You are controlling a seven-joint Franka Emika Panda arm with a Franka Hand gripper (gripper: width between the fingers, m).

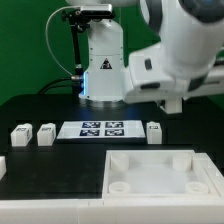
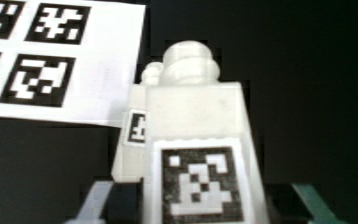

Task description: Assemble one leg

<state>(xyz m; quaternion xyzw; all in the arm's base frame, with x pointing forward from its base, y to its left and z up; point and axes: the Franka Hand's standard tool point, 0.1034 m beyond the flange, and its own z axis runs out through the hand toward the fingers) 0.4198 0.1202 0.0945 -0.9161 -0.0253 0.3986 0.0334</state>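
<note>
A white leg (image 2: 190,140) with a black-and-white tag on its face is held in my gripper above the black table, its stepped tip pointing away from the camera. My gripper (image 2: 211,205) is closed on the leg. One finger (image 2: 108,198) sits against one side of the leg, and the other finger (image 2: 314,200) against the other side. In the exterior view another leg (image 1: 153,131) lies right of the marker board. My gripper (image 1: 172,102) hangs just above it, mostly hidden by the arm. Two more legs (image 1: 20,133) (image 1: 45,132) lie at the exterior view's left.
The marker board (image 1: 100,128) lies mid-table and also shows beside the leg in the wrist view (image 2: 51,55). A large white tray (image 1: 135,180) with round corner sockets fills the front. The robot base (image 1: 103,70) stands behind the board.
</note>
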